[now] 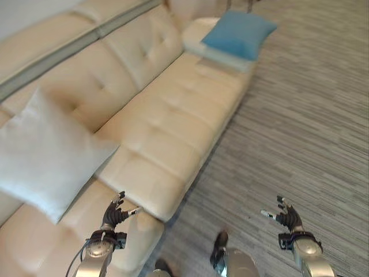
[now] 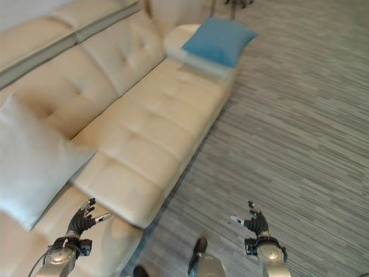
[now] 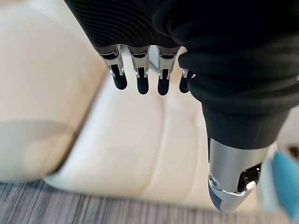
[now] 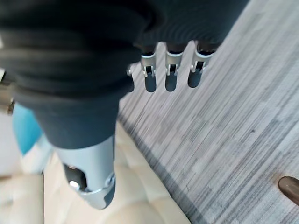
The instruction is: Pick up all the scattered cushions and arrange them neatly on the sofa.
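A cream tufted sofa (image 1: 173,109) runs from near left to far right. A pale grey-white cushion (image 1: 43,156) leans against its backrest on the near left. A blue cushion (image 1: 238,33) lies on a pale cushion (image 1: 222,56) at the sofa's far end. My left hand (image 1: 113,216) hovers open over the near seat edge, holding nothing. Over the striped carpet my right hand (image 1: 288,218) is open and holds nothing. The left wrist view shows straight fingers (image 3: 140,77) above the seat; the right wrist view shows fingers (image 4: 170,72) above the carpet.
Grey striped carpet (image 1: 300,127) spreads to the right of the sofa. The sofa's front edge (image 1: 199,167) runs diagonally between my two hands. A dark shoe tip (image 4: 289,189) shows on the carpet in the right wrist view.
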